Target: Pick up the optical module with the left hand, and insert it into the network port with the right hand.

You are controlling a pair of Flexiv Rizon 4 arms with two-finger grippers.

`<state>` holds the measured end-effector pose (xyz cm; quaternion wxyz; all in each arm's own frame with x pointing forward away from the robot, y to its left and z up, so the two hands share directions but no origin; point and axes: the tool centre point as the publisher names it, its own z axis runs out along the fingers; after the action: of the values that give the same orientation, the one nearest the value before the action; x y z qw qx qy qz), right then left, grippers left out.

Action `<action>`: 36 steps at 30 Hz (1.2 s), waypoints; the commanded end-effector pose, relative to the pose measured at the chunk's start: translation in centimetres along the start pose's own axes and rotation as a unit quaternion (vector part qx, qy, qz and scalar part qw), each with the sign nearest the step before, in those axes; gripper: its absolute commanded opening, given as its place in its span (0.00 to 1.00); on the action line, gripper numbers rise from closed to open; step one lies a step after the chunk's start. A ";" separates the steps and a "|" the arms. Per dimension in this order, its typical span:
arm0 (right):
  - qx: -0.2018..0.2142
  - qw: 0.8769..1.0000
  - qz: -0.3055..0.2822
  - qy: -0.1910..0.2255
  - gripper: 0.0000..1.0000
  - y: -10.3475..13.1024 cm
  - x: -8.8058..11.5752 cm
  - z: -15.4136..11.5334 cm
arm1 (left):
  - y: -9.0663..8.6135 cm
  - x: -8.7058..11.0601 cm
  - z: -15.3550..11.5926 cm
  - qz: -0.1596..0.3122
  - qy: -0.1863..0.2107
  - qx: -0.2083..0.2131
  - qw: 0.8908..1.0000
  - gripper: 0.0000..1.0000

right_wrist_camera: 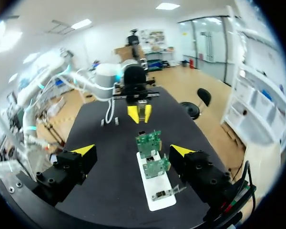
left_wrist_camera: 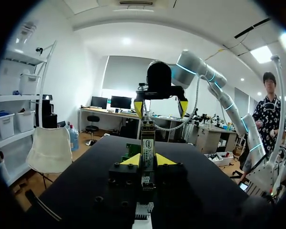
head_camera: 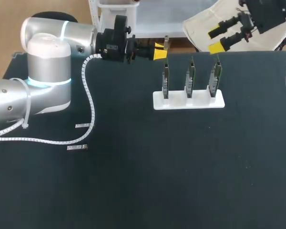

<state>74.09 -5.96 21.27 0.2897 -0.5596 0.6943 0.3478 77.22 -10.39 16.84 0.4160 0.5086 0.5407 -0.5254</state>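
Note:
My left gripper [head_camera: 159, 51] hovers at the table's far side, just left of the board stand, shut on a slim metal optical module [head_camera: 166, 43] that sticks out past its yellow tips. In the left wrist view the module [left_wrist_camera: 148, 145] stands pinched between the fingers of the left gripper [left_wrist_camera: 148, 160]. My right gripper [head_camera: 215, 40] hangs open above the stand's right end, holding nothing. In the right wrist view its open tips of the right gripper [right_wrist_camera: 133, 150] straddle the green network boards [right_wrist_camera: 148, 142], with the left gripper [right_wrist_camera: 139, 113] and module [right_wrist_camera: 142, 109] facing it.
A white stand [head_camera: 188, 101] holds three upright green boards [head_camera: 190, 76] at the table's far middle. Two spare modules [head_camera: 82, 125] [head_camera: 77, 148] lie near the left arm's white cable [head_camera: 89, 100]. Black tabletop spreads in front of the stand.

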 end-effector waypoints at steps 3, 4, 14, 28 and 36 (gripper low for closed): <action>-0.062 0.997 -0.035 0.019 1.00 -0.7 -1.0 1.0 | 0.0 0.1 0.0 0.001 -0.001 0.000 1.000 0.00; -0.065 0.997 -0.040 0.020 1.00 -0.7 -1.1 1.2 | 0.0 0.1 0.0 0.001 -0.001 0.000 1.000 0.00; -0.069 0.996 -0.054 0.015 1.00 -1.5 -2.7 3.4 | 0.0 0.1 0.0 0.001 -0.001 0.000 1.000 0.00; -0.096 0.994 -0.056 -0.013 1.00 -1.8 -5.4 5.6 | 0.0 0.1 0.0 0.001 -0.001 0.000 1.000 0.00; -0.098 0.994 -0.041 -0.012 1.00 -1.9 -5.3 6.8 | 0.0 0.1 0.0 0.001 -0.001 0.000 1.000 0.00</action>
<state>76.54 2.13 21.41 0.2629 -0.6063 0.6350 0.4000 77.22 -10.39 16.84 0.4160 0.5086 0.5406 -0.5254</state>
